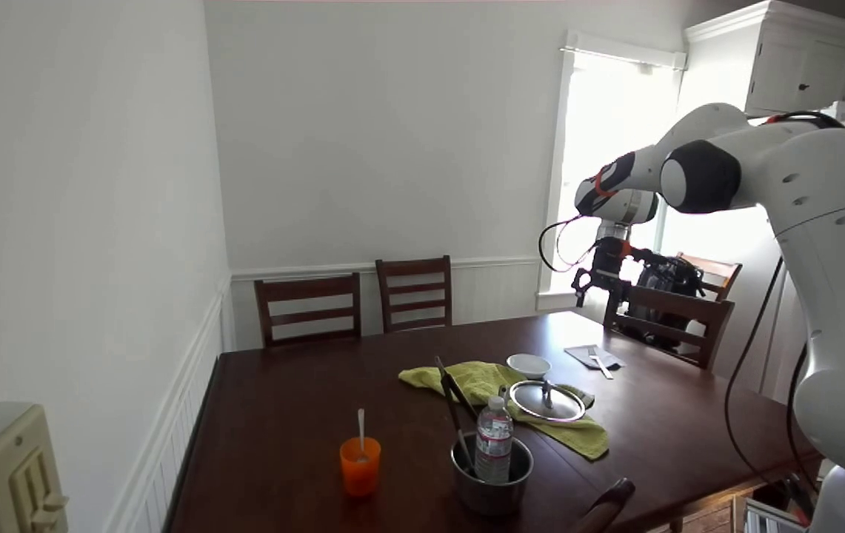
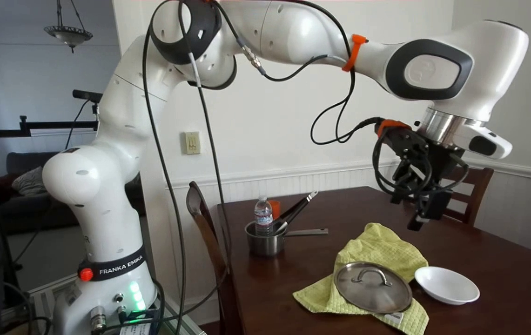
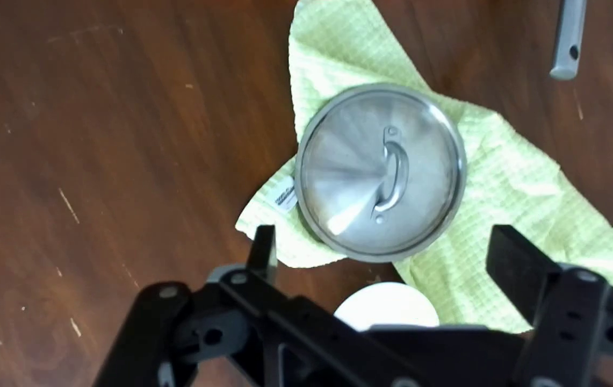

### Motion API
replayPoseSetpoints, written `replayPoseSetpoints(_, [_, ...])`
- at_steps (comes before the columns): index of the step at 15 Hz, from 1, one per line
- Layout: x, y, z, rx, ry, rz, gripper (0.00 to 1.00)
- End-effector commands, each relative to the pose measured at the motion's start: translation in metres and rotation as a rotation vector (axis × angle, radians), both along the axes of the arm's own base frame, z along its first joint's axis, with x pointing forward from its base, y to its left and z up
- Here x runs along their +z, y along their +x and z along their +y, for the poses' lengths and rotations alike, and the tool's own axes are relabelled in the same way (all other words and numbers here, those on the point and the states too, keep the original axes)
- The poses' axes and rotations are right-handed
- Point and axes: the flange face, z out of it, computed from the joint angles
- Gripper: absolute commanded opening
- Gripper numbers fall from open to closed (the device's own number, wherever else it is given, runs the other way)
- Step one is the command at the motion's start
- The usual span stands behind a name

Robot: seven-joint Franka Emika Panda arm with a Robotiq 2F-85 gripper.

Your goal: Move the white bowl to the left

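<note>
Cloth [image 2: 381, 244], yellow-green and waffle-textured, is lying under a round steel lid [image 2: 373, 294]; beside them a smooth, shallow white bowl [image 2: 447, 285] is sitting on the dark wooden table [image 2: 516, 293], the black pincer [image 3: 383, 247] hovering above, spread wide.

A glossy white arm [image 2: 93, 174] with black joint rings [image 2: 395, 72]; round its foot a black band [image 2: 118, 267] lettered FRANKA EMIKA in white, a red button [image 2: 86, 274] on the band, green lights [image 2: 136, 295] below it, and above it black cables [image 2: 368, 122], orange straps [image 2: 355, 53], a silvery wrist collar [image 2: 440, 126] and a black claw [image 3: 382, 242] with round-headed grey screws [image 3: 239, 278]
</note>
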Motion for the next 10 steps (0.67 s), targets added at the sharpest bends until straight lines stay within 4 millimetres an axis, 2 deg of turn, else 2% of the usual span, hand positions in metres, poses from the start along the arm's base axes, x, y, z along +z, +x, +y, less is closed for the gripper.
replayPoseSetpoints(1, [0.022,0.028,-0.042,-0.07,-0.135,-0.053,1.0])
replayPoseSetpoints(2, [0.032,0.032,-0.054,-0.101,-0.189,-0.084,1.0])
replayPoseSetpoints(3, [0.013,0.024,-0.029,-0.05,-0.12,-0.047,1.0])
replayPoseSetpoints(6, [0.032,0.03,-0.046,-0.081,-0.18,-0.078,1.0])
replayPoseSetpoints(10, [0.032,0.031,-0.048,-0.083,-0.183,-0.08,1.0])
